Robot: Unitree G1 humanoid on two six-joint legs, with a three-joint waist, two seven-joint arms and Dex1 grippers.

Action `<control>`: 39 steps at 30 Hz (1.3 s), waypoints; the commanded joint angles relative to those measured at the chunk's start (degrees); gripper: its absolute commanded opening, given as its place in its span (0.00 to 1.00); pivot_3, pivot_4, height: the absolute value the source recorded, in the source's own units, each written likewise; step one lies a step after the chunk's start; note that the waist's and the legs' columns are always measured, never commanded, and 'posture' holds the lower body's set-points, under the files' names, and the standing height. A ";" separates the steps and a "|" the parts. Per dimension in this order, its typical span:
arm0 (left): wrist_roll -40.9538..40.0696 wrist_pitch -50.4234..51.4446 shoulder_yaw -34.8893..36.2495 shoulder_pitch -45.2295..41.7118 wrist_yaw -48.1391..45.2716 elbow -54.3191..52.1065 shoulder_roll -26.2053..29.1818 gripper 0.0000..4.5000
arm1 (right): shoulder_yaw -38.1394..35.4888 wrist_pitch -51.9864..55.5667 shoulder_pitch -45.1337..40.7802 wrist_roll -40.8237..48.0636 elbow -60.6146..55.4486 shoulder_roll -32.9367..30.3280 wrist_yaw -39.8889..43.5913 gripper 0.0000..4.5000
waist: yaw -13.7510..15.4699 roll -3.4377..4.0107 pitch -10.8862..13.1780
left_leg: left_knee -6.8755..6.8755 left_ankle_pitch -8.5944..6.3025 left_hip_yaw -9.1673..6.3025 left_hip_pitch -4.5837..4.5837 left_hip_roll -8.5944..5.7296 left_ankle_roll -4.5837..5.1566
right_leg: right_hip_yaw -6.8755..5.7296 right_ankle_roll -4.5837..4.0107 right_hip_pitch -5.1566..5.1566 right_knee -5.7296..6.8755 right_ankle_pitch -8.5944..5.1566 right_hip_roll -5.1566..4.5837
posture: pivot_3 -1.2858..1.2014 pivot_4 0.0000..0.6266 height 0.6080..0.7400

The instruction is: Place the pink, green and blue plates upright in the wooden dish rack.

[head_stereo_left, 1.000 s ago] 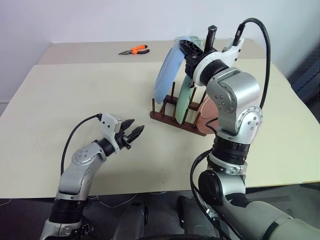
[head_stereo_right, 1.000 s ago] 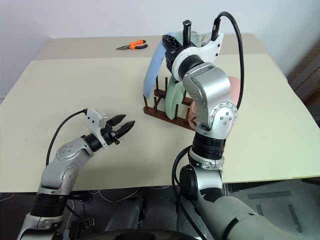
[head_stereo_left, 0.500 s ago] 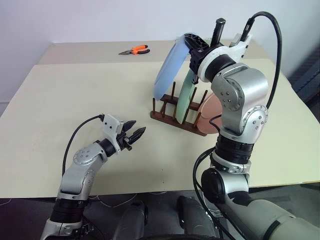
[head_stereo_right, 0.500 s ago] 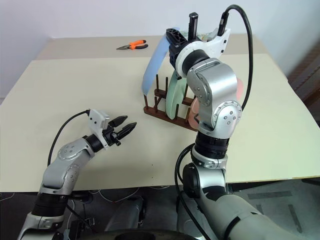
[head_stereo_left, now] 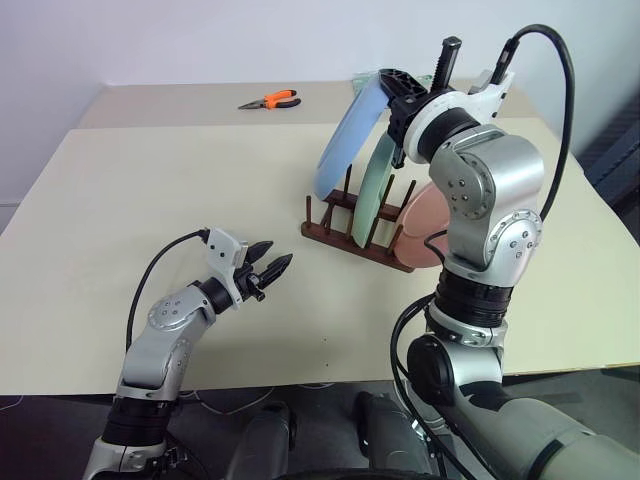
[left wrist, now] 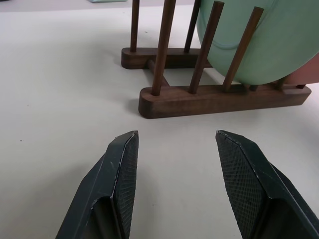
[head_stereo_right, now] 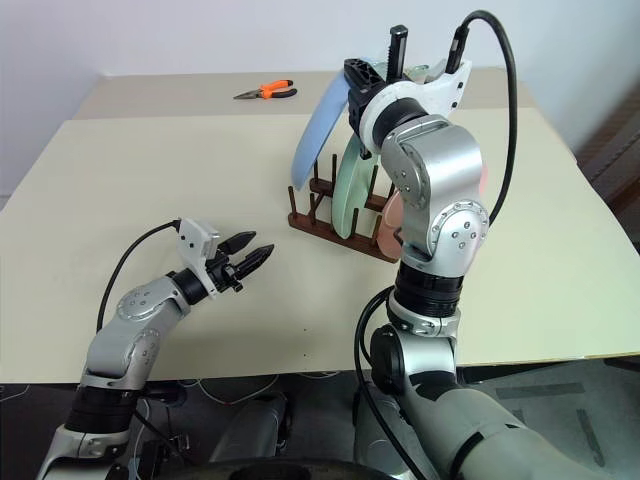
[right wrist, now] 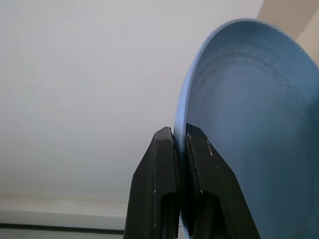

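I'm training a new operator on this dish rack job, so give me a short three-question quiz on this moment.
1. True or false: the right gripper is shut on the rim of the blue plate.
2. Which plates already stand in the wooden dish rack? A) none B) the green plate and the pink plate C) the blue one alone
3. Fill in: the left gripper hangs over the table with its fingers ____ and nothing between them.

Key: 1 true; 2 B; 3 open
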 commanded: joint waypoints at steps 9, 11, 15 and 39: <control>0.54 -1.03 -0.40 -0.66 0.12 -1.46 -0.28 0.55 | 1.64 -1.00 0.84 1.22 -2.07 0.18 -2.35 0.00 | 0.01 0.00 0.00 | 0.00 0.00 0.00 0.00 0.00 0.00 | 0.00 0.00 0.00 0.00 0.00 0.00 | 0.52 0.24 1.00; 0.61 -1.11 -0.38 -0.48 0.17 -1.52 -0.33 0.55 | 1.86 -1.13 1.01 1.29 -1.62 0.39 -2.56 0.00 | 0.01 0.02 0.01 | 0.00 0.00 0.00 0.00 0.00 0.00 | 0.01 0.00 0.00 0.00 0.00 0.00 | 0.52 0.24 1.00; 0.74 -1.19 -0.38 -0.17 0.33 -1.65 -0.53 0.55 | 2.85 -0.47 1.42 -0.26 0.49 0.57 -1.69 0.00 | 0.00 0.02 0.01 | 0.00 0.00 0.00 0.00 0.00 0.00 | 0.01 -0.01 0.00 -0.01 0.00 0.00 | 0.52 0.24 1.00; 1.08 -1.46 -1.04 0.19 -0.57 -1.25 -1.18 0.57 | -2.08 15.77 19.05 -32.04 -11.75 -54.78 73.57 0.26 | 1.65 -0.18 -0.05 | 0.10 -0.22 0.03 -0.03 -0.03 0.39 | -0.15 0.48 0.45 -0.46 -0.34 -0.10 | 0.52 0.24 1.00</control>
